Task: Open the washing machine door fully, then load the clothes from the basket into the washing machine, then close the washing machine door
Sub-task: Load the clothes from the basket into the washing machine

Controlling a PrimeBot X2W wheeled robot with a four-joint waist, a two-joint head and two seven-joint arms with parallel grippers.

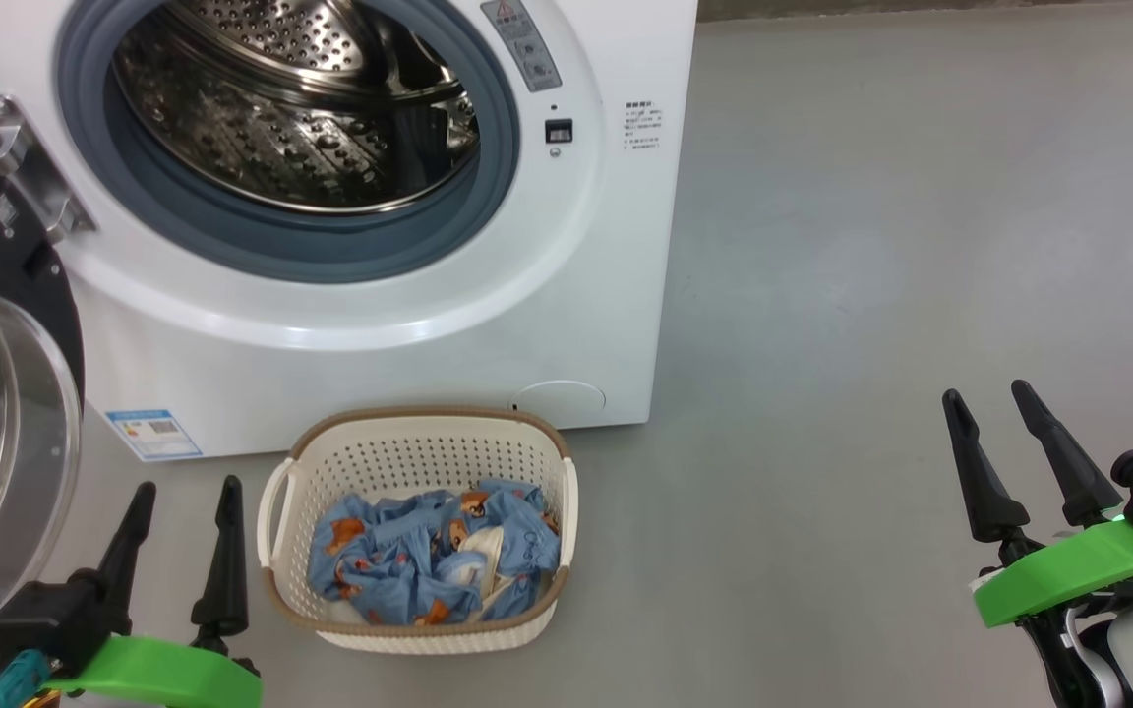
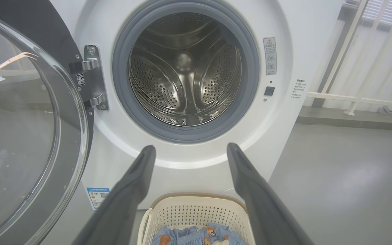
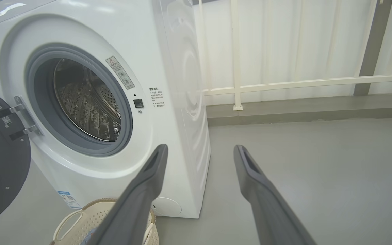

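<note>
At my far left the one washing machine door (image 1: 6, 423) stands swung out on its hinge (image 1: 30, 177). Its outer edge is cut off by the head view's frame, and its glass bowl is just beside my left gripper (image 1: 188, 485), so room is tight on that side. That gripper hovers over the floor with its two fingers spread wide and nothing between them. Just right of it sits the one basket (image 1: 419, 430), right in front of the one washing machine (image 1: 380, 324) and below the open drum (image 1: 301, 128), whose top is cut off. The clothes (image 1: 429, 560) lie bunched in the basket, too crumpled for me to count the pieces. Right of the machine the grey floor (image 1: 871, 246) spreads wide. Above it, well apart from the basket, my right gripper (image 1: 985, 391) has its two fingers wide apart, gripping nothing.
</note>
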